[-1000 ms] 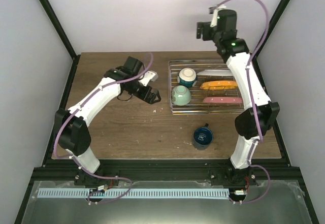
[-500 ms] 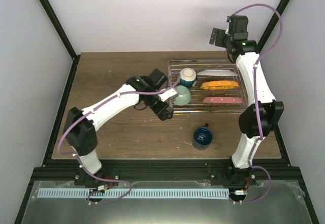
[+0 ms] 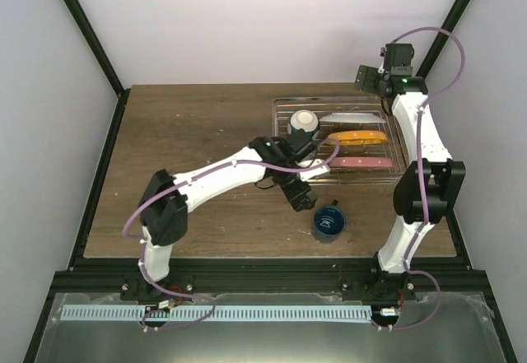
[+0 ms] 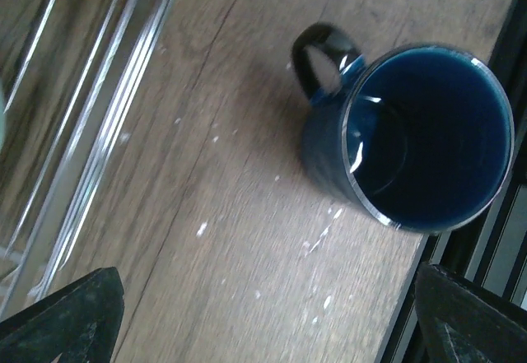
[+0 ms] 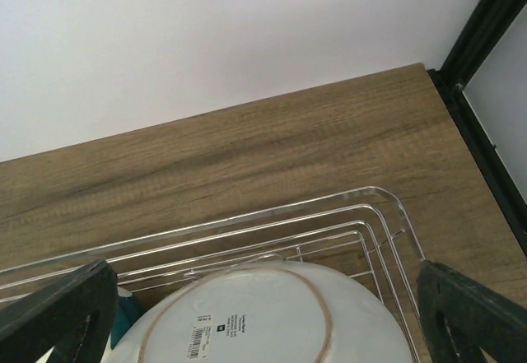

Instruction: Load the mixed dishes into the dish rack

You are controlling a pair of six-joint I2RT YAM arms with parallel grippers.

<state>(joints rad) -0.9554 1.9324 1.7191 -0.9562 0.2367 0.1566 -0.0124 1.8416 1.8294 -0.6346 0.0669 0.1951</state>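
the dark blue mug (image 3: 328,221) stands upright on the desk (image 3: 181,132) close to the near edge, right of the middle, and the left gripper (image 3: 301,197) hangs just beside it on its far left side, fingers spread wide with nothing in them. further back, by the far right corner, the dish rack (image 3: 338,102) holds a cream bowl (image 3: 303,122) at its left end and, standing on edge, a pink plate (image 3: 362,162), then an orange plate (image 3: 356,137), then a white-backed plate (image 3: 350,118). the right gripper (image 3: 366,79) is up high past the rack's far right corner, fingers spread wide and empty.
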